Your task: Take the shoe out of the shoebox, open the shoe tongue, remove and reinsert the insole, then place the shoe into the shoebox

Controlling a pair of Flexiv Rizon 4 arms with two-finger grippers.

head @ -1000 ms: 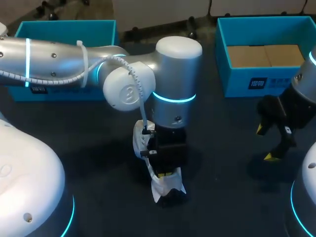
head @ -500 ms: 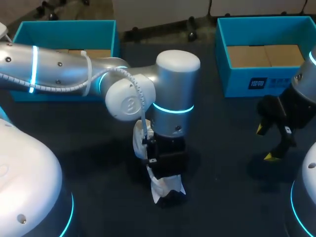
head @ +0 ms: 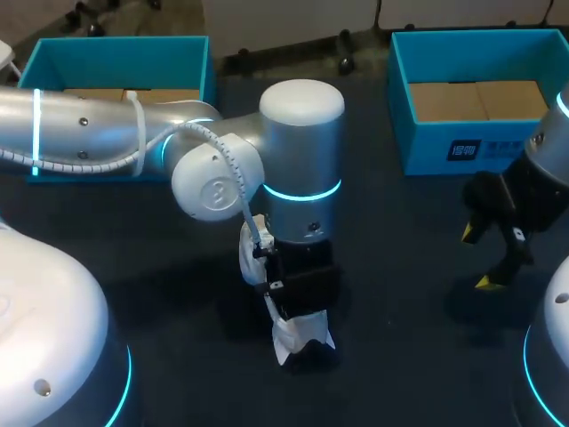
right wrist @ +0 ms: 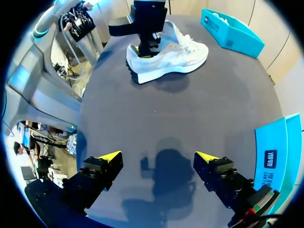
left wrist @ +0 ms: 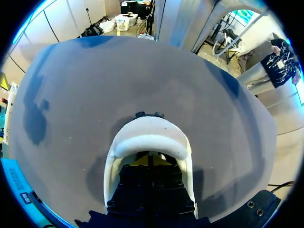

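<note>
Shoe [head: 298, 336] is out of its box, sole down mid-desk [head: 400, 196]. Both blue boxes [head: 116, 49] sit at the far edge, well apart from it.

Left pincer [left wrist: 151, 160] is sunk in the heel opening, fingers pressed together. I can't see whether an insole edge is pinched between them. Right pincer [right wrist: 157, 156] hangs spread wide and empty over bare desk, well apart from the shoe.

Risks, as I judge them:
- Nothing pins the shoe. If the left arm pulls up, the whole shoe may lift, tip or drag rather than give up the insole.
- A thin pinch at the heel only. The insole could slip free partway, or fold and wedge inside.
- Fingers sit close to the heel collar [left wrist: 149, 137] and could snag or crush it on withdrawal.
- The tongue is hidden under the arm. If it isn't opened wide, the forefoot may grip the insole.
- The left arm blocks the overhead look, so a slip could go unnoticed.
</note>
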